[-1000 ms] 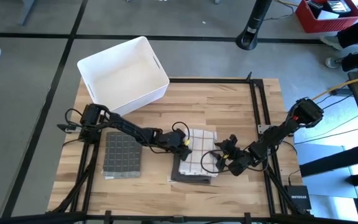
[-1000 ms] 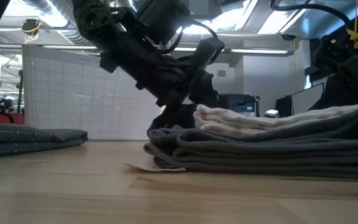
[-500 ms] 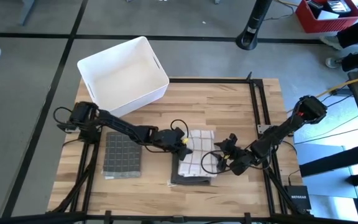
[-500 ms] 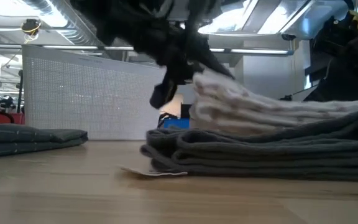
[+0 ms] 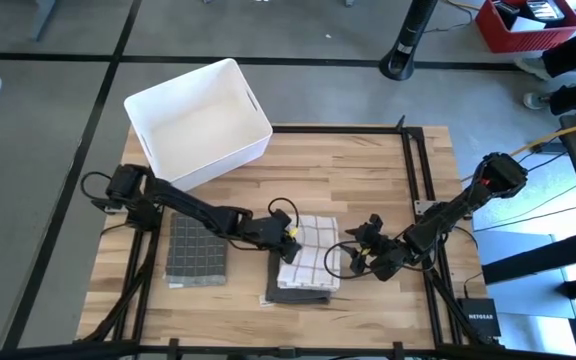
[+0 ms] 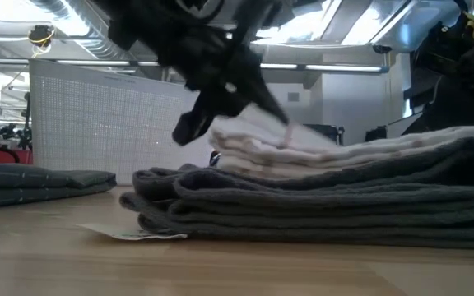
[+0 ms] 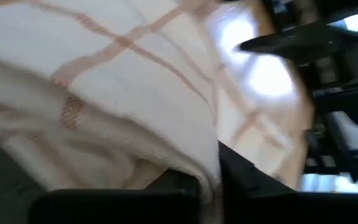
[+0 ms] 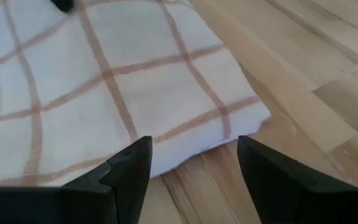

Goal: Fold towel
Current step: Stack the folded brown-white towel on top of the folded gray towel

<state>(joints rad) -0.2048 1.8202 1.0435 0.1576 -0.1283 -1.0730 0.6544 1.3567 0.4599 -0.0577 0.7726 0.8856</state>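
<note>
A white towel with brown checks (image 5: pixel 311 248) lies folded on a folded dark grey towel (image 5: pixel 298 290) near the table's front middle. In the low view the white towel (image 6: pixel 319 148) rests on the grey stack (image 6: pixel 303 201). My left gripper (image 5: pixel 287 237) is at the white towel's left edge, shut on it. My right gripper (image 5: pixel 360 258) stands open just to the right of the white towel (image 8: pixel 104 81), touching nothing. My left gripper pinches the white towel's left edge (image 7: pixel 185 165) between its two fingers (image 7: pixel 253 180). It comes slanting down from the table's left. Several folded layers show at that edge (image 6: pixel 241 148). The held edge is raised a little; the rest lies on the grey towel.
A folded grey checked towel (image 5: pixel 196 248) lies at the front left. A white bin (image 5: pixel 198 120) stands at the back left corner. A black frame rail (image 5: pixel 418 200) runs along the right. A small white tag (image 6: pixel 130 233) lies on the wood by the grey stack.
My left gripper has shut on the white towel's left edge and risen, going toward the table's left. That edge has lifted, and both stacked towels have slid a little toward the left and near edges. My right gripper has stayed open.
</note>
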